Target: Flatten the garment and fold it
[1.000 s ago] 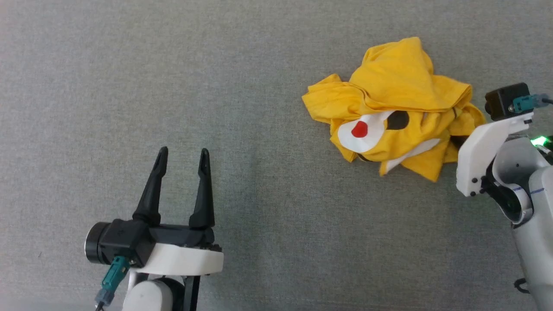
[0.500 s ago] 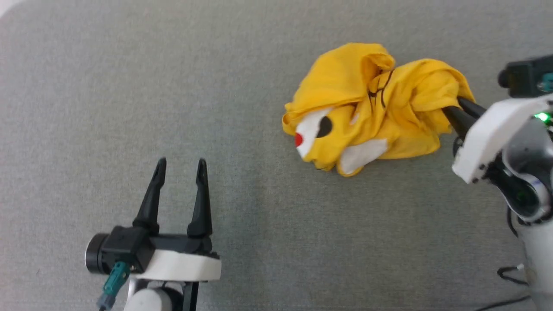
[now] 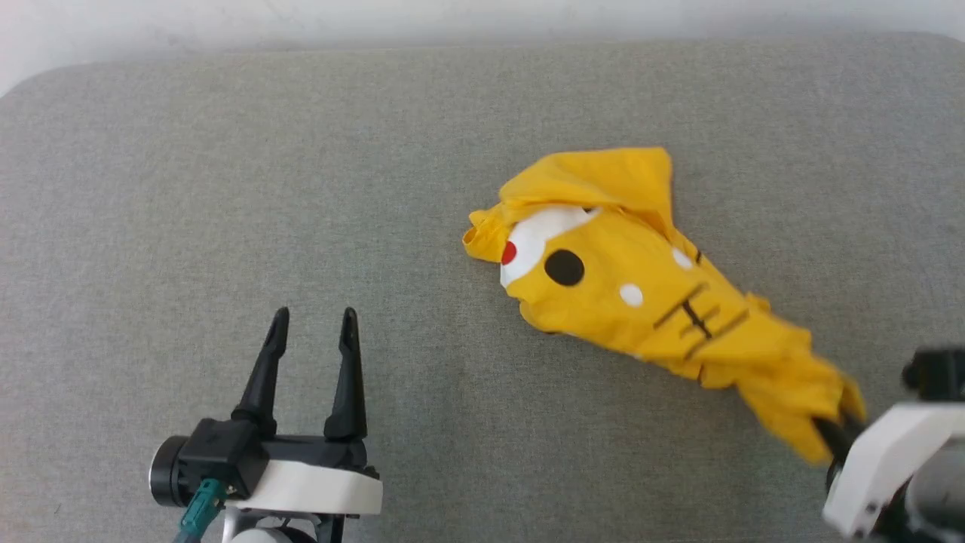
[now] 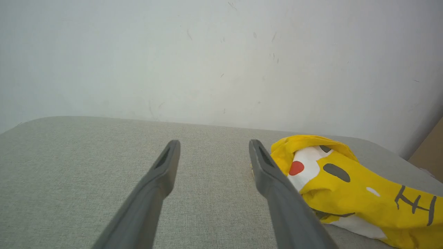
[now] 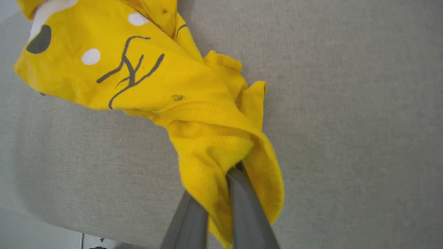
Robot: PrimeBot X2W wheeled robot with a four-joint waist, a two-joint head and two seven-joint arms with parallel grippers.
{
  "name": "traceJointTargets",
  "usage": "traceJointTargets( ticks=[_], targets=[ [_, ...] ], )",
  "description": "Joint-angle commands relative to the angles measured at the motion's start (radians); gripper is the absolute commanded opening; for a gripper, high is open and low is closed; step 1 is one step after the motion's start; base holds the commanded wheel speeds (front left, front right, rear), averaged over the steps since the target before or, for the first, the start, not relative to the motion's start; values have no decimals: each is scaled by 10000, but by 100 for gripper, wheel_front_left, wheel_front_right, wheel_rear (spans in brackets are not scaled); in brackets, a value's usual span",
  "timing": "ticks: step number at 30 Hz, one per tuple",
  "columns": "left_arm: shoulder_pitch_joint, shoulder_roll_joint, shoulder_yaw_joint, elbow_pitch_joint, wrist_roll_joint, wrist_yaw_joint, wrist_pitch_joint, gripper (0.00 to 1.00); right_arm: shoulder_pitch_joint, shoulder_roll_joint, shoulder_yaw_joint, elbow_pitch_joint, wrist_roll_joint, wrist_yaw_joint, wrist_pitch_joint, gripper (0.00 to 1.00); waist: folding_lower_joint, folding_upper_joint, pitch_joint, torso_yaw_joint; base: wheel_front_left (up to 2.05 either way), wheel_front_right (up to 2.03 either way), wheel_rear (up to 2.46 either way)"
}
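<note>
The garment (image 3: 641, 294), a bright yellow T-shirt with white patches, a red dot and black stripe marks, lies drawn out in a long diagonal bunch on the grey surface. My right gripper (image 3: 828, 431) is shut on its near-right end; in the right wrist view the cloth (image 5: 173, 79) wraps over the closed fingers (image 5: 242, 207). My left gripper (image 3: 310, 326) stands open at the lower left, holding nothing, well to the left of the garment. In the left wrist view the printed end of the garment (image 4: 346, 186) lies just right of the right finger (image 4: 273, 186).
The grey padded surface (image 3: 226, 188) ends in a rounded far edge against a pale wall (image 4: 207, 52). A brown board edge (image 4: 432, 148) shows at the far right. Bare fabric lies left of and in front of the garment.
My right gripper shut on the garment's right end and pulled it toward the near right, stretching the crumpled heap into a long bunch. The head camera tilted up. The left gripper stayed open.
</note>
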Motion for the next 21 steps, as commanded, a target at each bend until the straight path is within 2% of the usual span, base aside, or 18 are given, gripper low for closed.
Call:
traceJointTargets(
  ticks=[1, 4, 5, 6, 7, 8, 13, 21],
  targets=[
    [95, -20, 13, 32, -13, -49, -47, 100, 154, 142, -27, 105, -84, -9, -66, 0, 2, 0, -7, -9, 0, 0, 0],
    [110, -20, 11, 51, 17, -76, -47, 100, 562, 307, 147, 508, -341, -9, -352, 0, 2, 0, -21, -35, 0, 0, 0],
    [117, -20, 29, 45, 34, -77, -47, 100, 571, 371, 174, 652, -354, -9, -492, 17, 2, 0, -29, -52, 0, 0, 0],
    [125, -20, 52, 40, 54, -78, -47, 100, 559, 386, 252, 778, -400, -9, -599, 39, 2, 0, -37, -73, 0, 0, 0],
    [131, -20, 72, 36, 75, -81, -47, 100, 515, 398, 318, 878, -425, -9, -706, 88, 2, 0, -42, -89, 0, 0, 0],
    [136, -20, 91, 33, 98, -87, -47, 100, 442, 426, 351, 956, -410, -9, -809, 100, 2, 0, -46, -105, 0, 0, 0],
    [130, -20, 134, 20, 141, -91, -47, 100, -30, 253, 622, 728, -49, -9, -779, 100, 2, 0, -62, -115, 0, 0, 0],
    [29, -20, 54, -56, 3, 16, -47, 100, -1381, -187, 668, -1201, 922, -9, 413, 100, 2, 0, 178, 120, 0, 0, 0]
  ],
)
